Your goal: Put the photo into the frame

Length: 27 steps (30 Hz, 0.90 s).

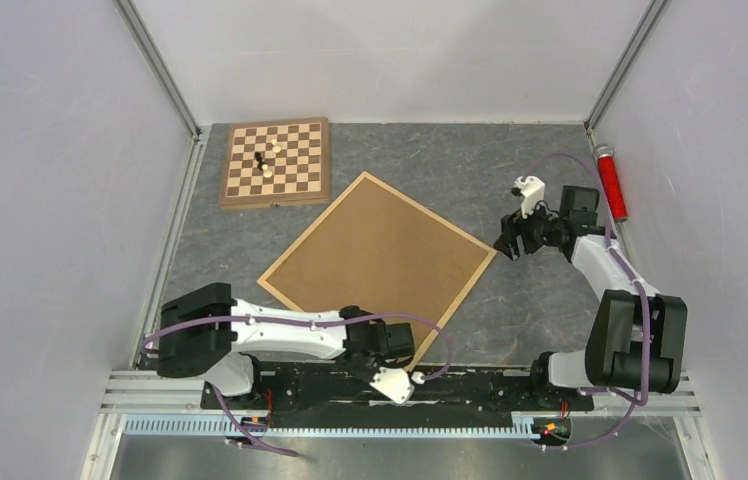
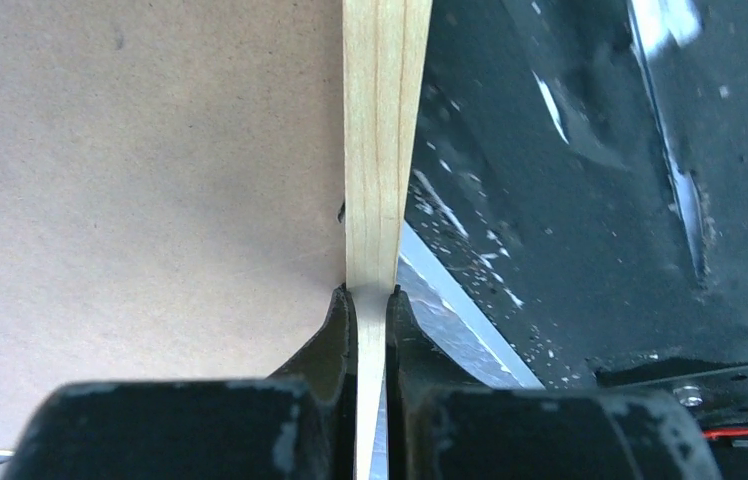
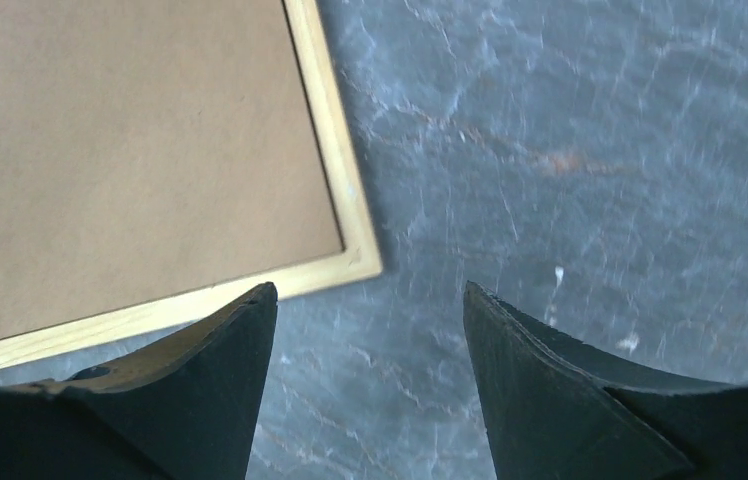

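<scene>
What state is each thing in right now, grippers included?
left gripper: shut on the frame's wooden edge.
right gripper: open, holding nothing, above the table by a frame corner.
frame: lying turned at an angle, brown backing board facing up.
photo: not in view.
chessboard: lying open at the far left, a few pieces on it.
red cylinder: on its side by the right wall.

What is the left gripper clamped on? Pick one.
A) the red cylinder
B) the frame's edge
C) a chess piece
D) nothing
B: in the left wrist view, the left gripper is closed tight on the light wooden edge of the frame.
</scene>
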Each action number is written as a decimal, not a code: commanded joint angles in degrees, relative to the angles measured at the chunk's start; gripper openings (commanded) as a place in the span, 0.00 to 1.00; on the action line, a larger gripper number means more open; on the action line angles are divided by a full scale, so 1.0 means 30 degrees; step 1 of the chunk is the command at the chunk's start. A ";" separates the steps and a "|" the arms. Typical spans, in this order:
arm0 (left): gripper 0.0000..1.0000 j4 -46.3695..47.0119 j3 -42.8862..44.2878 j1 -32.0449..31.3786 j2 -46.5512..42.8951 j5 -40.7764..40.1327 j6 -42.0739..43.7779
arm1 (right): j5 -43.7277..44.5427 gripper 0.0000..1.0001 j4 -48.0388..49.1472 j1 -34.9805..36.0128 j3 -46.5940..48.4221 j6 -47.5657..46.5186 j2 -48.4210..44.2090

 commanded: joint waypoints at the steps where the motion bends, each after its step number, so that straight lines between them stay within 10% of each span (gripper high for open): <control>1: 0.04 -0.0736 -0.1272 -0.0137 -0.1599 -0.0334 -0.0249 | 0.1782 0.71 0.3140 0.2067 0.0144 0.1606 -0.0015; 11: 0.47 0.1181 -0.3183 0.0014 -0.4113 -0.2981 -0.1911 | 0.3044 0.70 0.3638 0.6953 0.3046 0.2384 0.4258; 14: 0.79 0.1700 -0.3274 0.0612 -0.4965 -0.3717 -0.2086 | 0.3486 0.70 0.3645 0.8039 0.4090 0.2684 0.5219; 27: 0.83 0.2080 -0.5169 0.4983 -0.8086 -0.5193 -0.0956 | 0.4157 0.68 0.2426 1.0109 0.8631 0.3930 0.9448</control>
